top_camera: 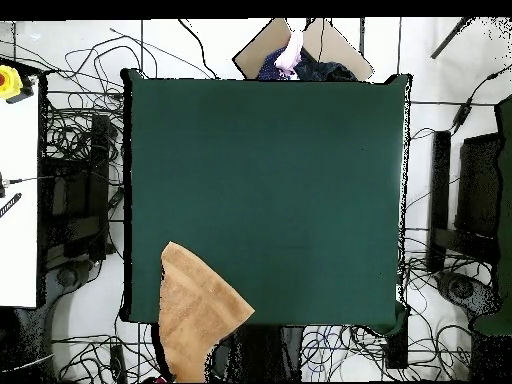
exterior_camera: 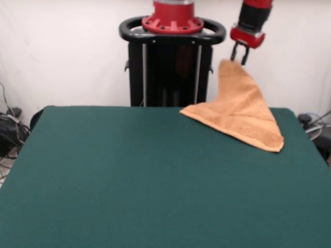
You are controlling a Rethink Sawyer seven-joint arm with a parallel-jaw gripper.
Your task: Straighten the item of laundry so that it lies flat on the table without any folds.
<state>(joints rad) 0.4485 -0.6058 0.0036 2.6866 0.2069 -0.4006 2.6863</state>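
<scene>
Letting go of one corner of the towel [exterior_camera: 239,111] up high w/ fingers apart, the gripper [exterior_camera: 239,56] lets the rest drape to the table [exterior_camera: 129,175] at its far corner by the robot, prob. so folds hang out.

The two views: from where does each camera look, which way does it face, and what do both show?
Front view: across the table from the robot, facing it; shows the pedestal and the gripper, its fingers apart, just letting go of one corner of the towel.
Overhead view: above the table, looking straight down; the gripper is not clear; an open cardboard box with cloth items in it shows at the top edge.
Both share the green table and the towel, partly hanging past the table edge.
</scene>
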